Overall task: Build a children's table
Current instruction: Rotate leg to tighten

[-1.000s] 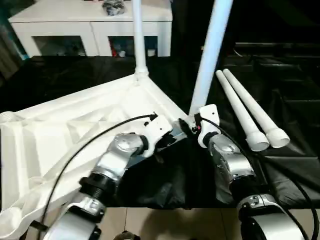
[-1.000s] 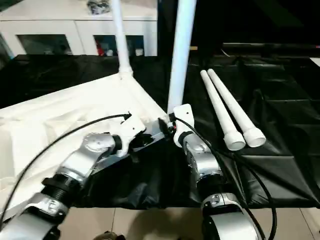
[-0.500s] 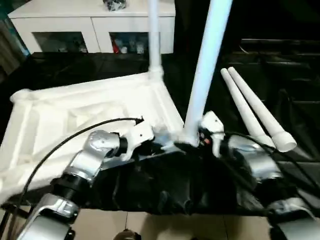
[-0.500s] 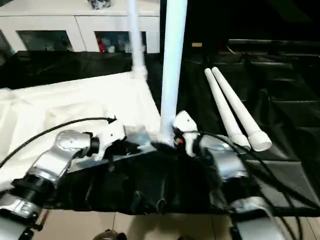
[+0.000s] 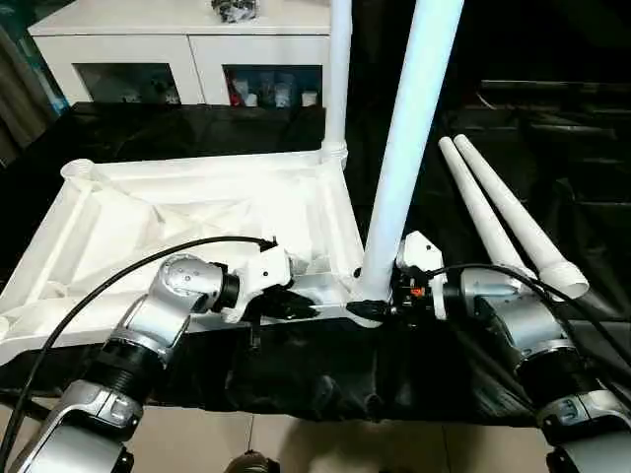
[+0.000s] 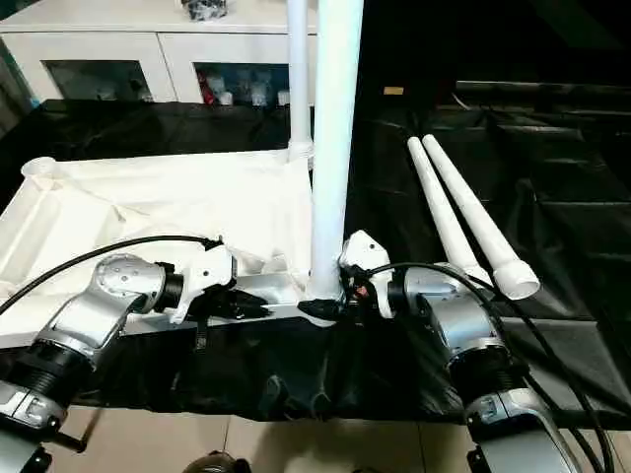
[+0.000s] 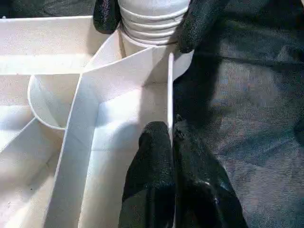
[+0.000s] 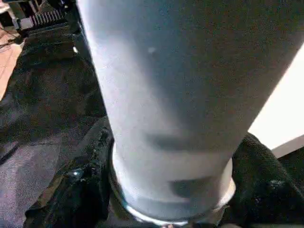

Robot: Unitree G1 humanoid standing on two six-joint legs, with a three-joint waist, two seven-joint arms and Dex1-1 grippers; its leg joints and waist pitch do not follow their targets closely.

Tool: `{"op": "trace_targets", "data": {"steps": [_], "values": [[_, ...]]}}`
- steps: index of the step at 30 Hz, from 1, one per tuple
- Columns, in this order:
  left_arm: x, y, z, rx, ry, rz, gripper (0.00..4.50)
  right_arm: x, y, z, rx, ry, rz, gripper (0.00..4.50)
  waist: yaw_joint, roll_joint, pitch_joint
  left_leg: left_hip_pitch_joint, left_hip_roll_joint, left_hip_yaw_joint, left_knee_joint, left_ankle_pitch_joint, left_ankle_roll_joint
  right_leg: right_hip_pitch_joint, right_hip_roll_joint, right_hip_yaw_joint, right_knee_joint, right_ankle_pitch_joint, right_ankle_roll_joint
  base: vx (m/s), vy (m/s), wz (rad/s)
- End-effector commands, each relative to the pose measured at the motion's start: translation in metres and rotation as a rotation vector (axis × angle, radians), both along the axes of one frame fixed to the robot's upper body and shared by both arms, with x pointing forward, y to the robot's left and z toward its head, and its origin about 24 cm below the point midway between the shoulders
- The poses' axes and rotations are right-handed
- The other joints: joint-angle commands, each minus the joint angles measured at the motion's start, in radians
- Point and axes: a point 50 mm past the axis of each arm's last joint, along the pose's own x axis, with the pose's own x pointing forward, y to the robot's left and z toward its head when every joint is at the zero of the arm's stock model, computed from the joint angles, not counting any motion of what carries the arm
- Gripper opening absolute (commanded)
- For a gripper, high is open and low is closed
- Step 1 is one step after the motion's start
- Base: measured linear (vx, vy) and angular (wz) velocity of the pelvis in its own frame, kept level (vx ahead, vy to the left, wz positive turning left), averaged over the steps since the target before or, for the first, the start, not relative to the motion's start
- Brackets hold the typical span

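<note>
The children's table top [image 5: 177,212] lies upside down on the black cloth, ribbed underside up. One white leg [image 5: 338,79] stands at its far right corner. A second leg [image 5: 409,148] stands at the near right corner. My right gripper [image 5: 371,309] is shut around this leg's ringed base [image 7: 152,19], one fingertip [image 7: 105,14] on each side. My left gripper [image 7: 171,137] is shut on the thin near rim [image 7: 170,85] just left of that corner. Two loose legs [image 5: 498,212] lie side by side to the right.
A white glass-doored cabinet [image 5: 187,54] stands behind the work surface. The black cloth [image 5: 325,379] hangs over the front edge, with tiled floor below. An empty round leg socket [image 5: 77,169] shows at the top's far left corner.
The table top has swung round, its near right corner and upright leg now closer to me. My right gripper has closed in around the leg's base. The left grip is unchanged.
</note>
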Motion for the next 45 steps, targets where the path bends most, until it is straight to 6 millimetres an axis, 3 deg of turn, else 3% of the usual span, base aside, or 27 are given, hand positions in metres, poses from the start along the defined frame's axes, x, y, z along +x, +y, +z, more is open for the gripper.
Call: {"op": "trace_targets", "data": {"steps": [1, 2, 4, 7, 10, 11, 12, 14, 15, 16, 21, 25, 29, 32, 34, 37, 45], "values": [[0.012, -0.012, 0.005, -0.013, -0.067, 0.111, 0.0, 0.002, 0.02, -0.01, 0.021, -0.001, -0.09, 2.76, -0.005, -0.018, -0.068, 0.016, 0.047, -0.021, -0.069, -0.258, 0.028, 0.038, -0.066, 0.055, -0.071, -0.321, -0.201, 0.0, 0.0, 0.0], [0.019, -0.021, 0.004, -0.023, -0.092, 0.214, 0.0, 0.011, 0.023, -0.019, 0.003, -0.01, -0.288, 2.75, -0.008, -0.018, -0.066, 0.019, 0.045, -0.024, -0.071, -0.278, 0.011, 0.038, -0.07, 0.053, -0.076, -0.365, -0.194, 0.0, 0.0, 0.0], [0.02, -0.024, 0.004, -0.03, -0.095, 0.234, 0.0, 0.013, 0.023, -0.022, -0.004, -0.001, -0.34, 2.75, -0.016, -0.019, -0.062, 0.024, 0.041, -0.029, -0.074, -0.326, -0.013, 0.037, -0.07, 0.049, -0.086, -0.458, -0.168, 0.0, 0.0, 0.0], [0.021, -0.043, 0.002, -0.035, -0.109, 0.282, 0.0, 0.019, 0.034, -0.029, 0.032, 0.031, -0.537, 2.74, -0.029, -0.018, -0.057, 0.028, 0.041, -0.033, -0.076, -0.376, -0.019, 0.031, -0.07, 0.047, -0.099, -0.527, -0.133, 0.0, 0.0, 0.0], [0.021, -0.061, 0.002, -0.056, -0.106, 0.317, 0.0, 0.024, 0.045, -0.031, 0.039, 0.032, -0.671, 2.74, -0.033, -0.016, -0.059, 0.032, 0.038, -0.034, -0.076, -0.398, -0.022, 0.027, -0.069, 0.045, -0.108, -0.551, -0.111, 0.0, 0.0, 0.0], [0.02, -0.072, 0.001, -0.058, -0.109, 0.318, 0.0, 0.027, 0.052, -0.031, 0.036, 0.027, -0.742, 2.74, -0.035, -0.009, -0.057, 0.031, 0.037, -0.035, -0.077, -0.407, -0.023, 0.025, -0.068, 0.045, -0.11, -0.555, -0.107, 0.0, 0.0, 0.0], [0.02, -0.079, 0.0, -0.054, -0.114, 0.319, 0.0, 0.029, 0.057, -0.03, 0.034, 0.015, -0.787, 2.74, -0.037, -0.009, -0.058, 0.029, 0.036, -0.036, -0.077, -0.408, -0.025, 0.027, -0.069, 0.044, -0.109, -0.554, -0.106, 0.0, 0.0, 0.0], [0.018, -0.086, -0.001, -0.049, -0.121, 0.306, 0.0, 0.031, 0.063, -0.028, 0.044, 0.004, -0.831, 2.74, -0.039, -0.012, -0.058, 0.034, 0.033, -0.036, -0.076, -0.427, -0.028, 0.023, -0.068, 0.04, -0.116, -0.577, -0.093, 0.0, 0.0, 0.0], [0.018, -0.088, -0.001, -0.049, -0.122, 0.303, 0.0, 0.031, 0.065, -0.027, 0.058, 0.006, -0.839, 2.74, -0.039, -0.008, -0.058, 0.035, 0.034, -0.037, -0.076, -0.431, -0.026, 0.023, -0.069, 0.041, -0.116, -0.576, -0.091, 0.0, 0.0, 0.0], [0.018, -0.088, -0.001, -0.049, -0.122, 0.305, 0.0, 0.032, 0.065, -0.025, 0.065, -0.005, -0.84, 3.09, -0.039, -0.008, -0.059, 0.035, 0.034, -0.037, -0.078, -0.438, -0.023, 0.022, -0.068, 0.041, -0.116, -0.565, -0.09, 0.0, 0.0, 0.0], [0.018, -0.078, 0.001, -0.045, -0.131, 0.277, 0.0, 0.036, 0.051, -0.021, 0.035, -0.062, -0.82, 3.71, -0.038, -0.006, -0.063, 0.028, 0.038, -0.036, -0.083, -0.427, -0.02, 0.028, -0.065, 0.044, -0.105, -0.468, -0.116, 0.0, 0.0, 0.0], [0.016, -0.066, 0.0, -0.055, -0.117, 0.249, 0.0, 0.038, 0.038, -0.019, 0.011, -0.107, -0.8, 3.71, -0.036, -0.006, -0.067, 0.024, 0.039, -0.031, -0.081, -0.387, -0.013, 0.032, -0.066, 0.05, -0.094, -0.373, -0.155, 0.0, 0.0, 0.0], [0.01, -0.046, 0.0, -0.05, -0.106, 0.185, 0.0, 0.037, 0.023, -0.016, -0.018, -0.146, -0.654, 3.71, -0.029, -0.008, -0.072, 0.015, 0.04, -0.025, -0.076, -0.305, 0.016, 0.042, -0.064, 0.051, -0.077, -0.258, -0.191, 0.0, 0.0, 0.0], [0.008, -0.035, 0.0, -0.048, -0.096, 0.159, 0.0, 0.032, 0.02, -0.017, -0.057, -0.156, -0.518, 3.71, -0.026, -0.006, -0.074, 0.013, 0.04, -0.023, -0.072, -0.279, 0.028, 0.047, -0.063, 0.05, -0.072, -0.229, -0.206, 0.0, 0.0, 0.0], [0.005, -0.03, 0.0, -0.048, -0.086, 0.134, 0.0, 0.026, 0.018, -0.018, -0.073, -0.153, -0.418, 3.71, -0.025, -0.004, -0.073, 0.014, 0.043, -0.022, -0.072, -0.276, 0.033, 0.047, -0.06, 0.049, -0.069, -0.215, -0.215, 0.0, 0.0, 0.0], [0.002, -0.022, 0.003, -0.057, -0.063, 0.091, 0.0, 0.015, 0.014, -0.015, -0.051, -0.12, -0.223, 3.71, -0.022, -0.01, -0.072, 0.014, 0.045, -0.021, -0.073, -0.283, 0.038, 0.048, -0.059, 0.049, -0.068, -0.216, -0.218, 0.0, 0.0, 0.0], [0.001, -0.011, 0.006, -0.027, -0.035, 0.028, 0.0, -0.001, 0.011, -0.009, -0.024, -0.052, 0.018, 3.71, -0.014, -0.012, -0.068, 0.018, 0.048, -0.022, -0.075, -0.313, 0.037, 0.044, -0.062, 0.051, -0.075, -0.305, -0.209, 0.0, 0.0, 0.0]]}}
